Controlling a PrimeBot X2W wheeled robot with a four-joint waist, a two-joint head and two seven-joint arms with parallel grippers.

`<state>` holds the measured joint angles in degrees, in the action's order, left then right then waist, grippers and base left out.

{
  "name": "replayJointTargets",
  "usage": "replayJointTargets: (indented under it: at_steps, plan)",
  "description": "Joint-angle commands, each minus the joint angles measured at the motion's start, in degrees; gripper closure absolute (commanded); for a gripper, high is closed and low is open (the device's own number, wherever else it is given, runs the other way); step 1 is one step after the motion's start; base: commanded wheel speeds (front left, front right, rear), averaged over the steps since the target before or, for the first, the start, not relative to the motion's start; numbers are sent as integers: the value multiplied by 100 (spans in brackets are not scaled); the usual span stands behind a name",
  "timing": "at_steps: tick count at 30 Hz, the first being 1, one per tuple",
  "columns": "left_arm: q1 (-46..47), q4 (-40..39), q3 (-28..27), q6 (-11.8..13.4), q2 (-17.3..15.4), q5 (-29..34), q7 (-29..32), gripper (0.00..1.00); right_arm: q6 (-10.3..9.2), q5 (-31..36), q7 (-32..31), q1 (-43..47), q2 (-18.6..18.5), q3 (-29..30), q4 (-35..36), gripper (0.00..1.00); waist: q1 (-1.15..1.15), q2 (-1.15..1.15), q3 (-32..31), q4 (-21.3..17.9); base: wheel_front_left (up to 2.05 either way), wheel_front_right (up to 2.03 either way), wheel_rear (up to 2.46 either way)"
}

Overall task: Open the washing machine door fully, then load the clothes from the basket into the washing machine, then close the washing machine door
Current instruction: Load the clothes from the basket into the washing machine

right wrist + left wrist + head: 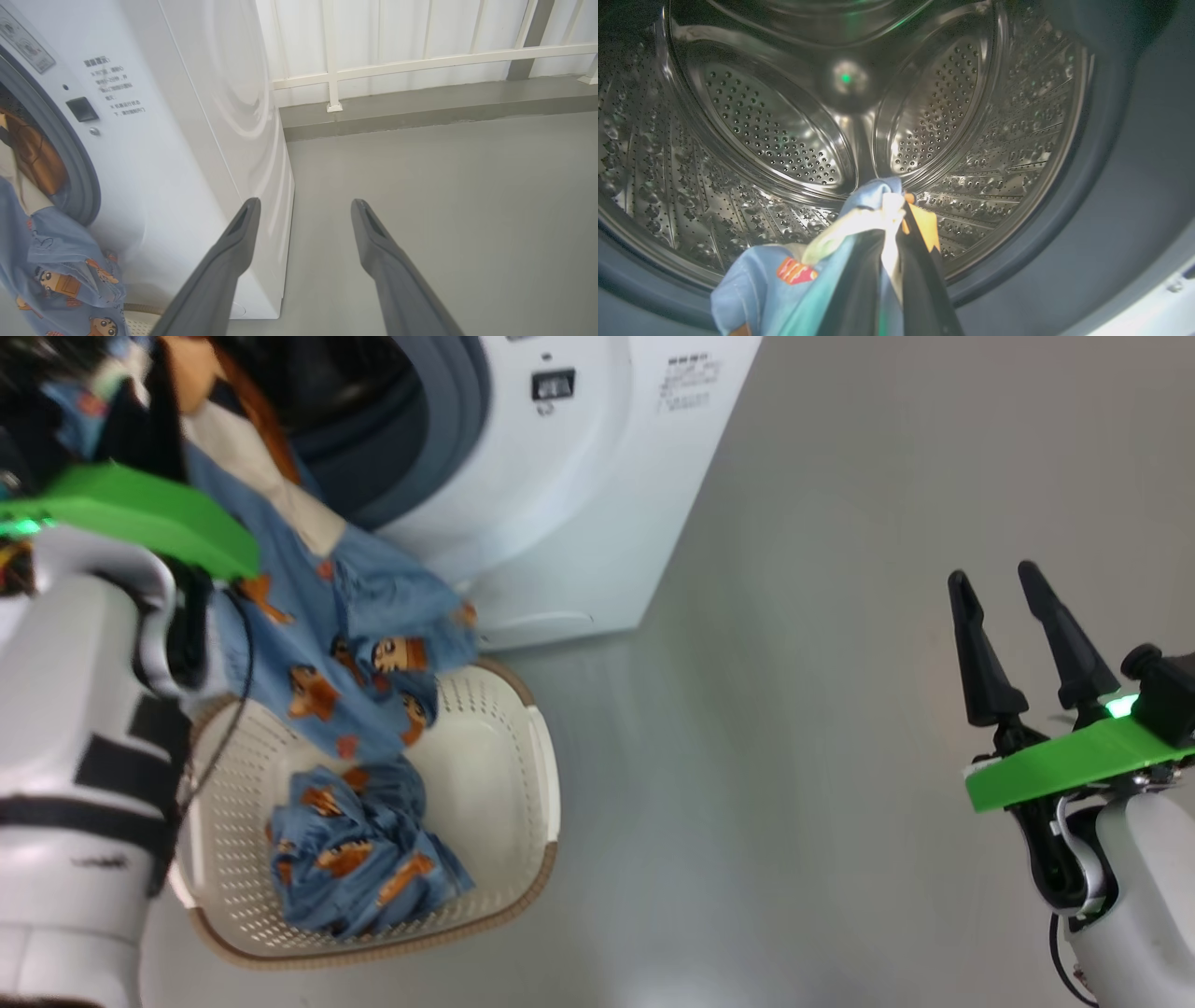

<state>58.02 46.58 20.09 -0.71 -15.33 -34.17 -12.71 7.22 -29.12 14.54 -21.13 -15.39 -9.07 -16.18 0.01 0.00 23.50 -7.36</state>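
Scene: a big white front-loading washing machine [579, 476] stands on a grey floor [794, 709] with its round opening uncovered. Just in front sits a cream-white perforated plastic basket [546, 784] with a brown woven-look rim.
Left pincer: the left pincer [896, 205] is clenched on a light blue garment [308, 616] printed with orange-brown cartoon figures, with some cream-white cloth in it. Its tips are at the mouth of the machine.
Held garment: it drapes from the opening down the machine's front, and its lower end hangs over the far part of the basket.
Basket contents: a second cartoon-print garment [364, 849], also light blue, lies bunched in the near half.
Right pincer: the right pincer [991, 579] is released. Its two long dark fingers are spread and empty over bare floor, well apart from the machine.
From the left wrist: a steel perforated drum [775, 126] with raised ribs, a green glint at its centre and a dark grey-blue rubber ring [1111, 186] around it. The gripped cloth bunches at the fingertips.
From the right wrist: the machine's plain white side panel and, behind it, a white railing [420, 60].
Writing: beside the opening are a small dark square latch slot [553, 383] and short lines of grey print [686, 383], too small to read. A grey sticker [28, 46] by the ring is also unreadable.
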Motion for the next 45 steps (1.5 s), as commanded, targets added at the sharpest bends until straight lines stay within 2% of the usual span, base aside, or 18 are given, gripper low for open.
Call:
replayJointTargets:
  at_steps: [1, 8, 13, 15, 21, 24, 26, 27, 28, 29, 32, 33, 39, 45]
  plan:
    - [298, 64, -177, -46, -232, -42, -77, 100, 26, 13, 46, -61, -87, -48, 157, 0, -1, 0, 579, -315, 0, 0, 0]
    - [1304, 961, -225, -186, -351, 58, -172, 100, 26, 53, 46, -179, -14, -5, 281, 0, -1, 0, 1166, -559, 0, 0, 0]
    - [1836, 1208, -252, -144, -380, 147, -207, 100, 26, 73, 46, -210, 42, 7, 312, 0, -1, 0, 1365, -660, 0, 0, 0]
    - [2064, 1086, -337, -104, -405, 214, -222, 100, 26, 85, 46, -209, 68, 21, 321, 0, -1, 0, 1398, -683, 0, 0, 0]
    - [2107, -117, -1015, 154, -512, 678, -227, 100, 26, 113, 46, -248, 147, 21, 305, 0, -1, 0, 1422, -735, 0, 0, 0]
    - [1875, -516, -1385, 146, -417, 873, -228, 100, 26, 130, 46, -269, 182, 0, 272, 0, -1, 0, 1384, -735, 0, 0, 0]
    - [1689, -346, -1482, 81, -306, 932, -228, 100, 26, 141, 46, -267, 196, -22, 230, 0, -1, 0, 1320, -720, 0, 0, 0]
    - [1625, -134, -1487, 46, -256, 938, -228, 90, 26, 143, 46, -263, 199, -39, 201, 0, -1, 0, 1279, -713, 0, 0, 0]
    - [1601, 57, -1480, 17, -226, 959, -228, 15, 26, 140, 46, -265, 200, -62, 177, 0, -1, 0, 1245, -708, 0, 0, 0]
    - [1586, 255, -1458, -11, -211, 989, -228, 0, 26, 136, 46, -271, 202, -85, 162, 0, -1, 0, 1202, -709, 0, 0, 0]
    - [1618, 955, -1355, -130, -125, 993, -154, 0, 26, 125, 46, -271, 198, -115, 138, 0, -1, 0, 1085, -685, 0, 0, 0]
    - [1666, 1351, -1302, -250, -44, 945, 24, 0, 26, 121, 46, -270, 192, -127, 111, 0, -1, 0, 1006, -663, 0, 0, 0]
    - [1666, 1931, -1249, -446, 73, 860, -83, 0, 26, 88, 46, -260, 196, -203, -27, 0, -1, 0, 694, -590, 0, 0, 0]
    - [1450, 2145, -1191, -563, 131, 823, -185, 0, 26, 70, 46, -227, 167, -299, -121, 0, -1, 0, 296, -472, 0, 0, 0]
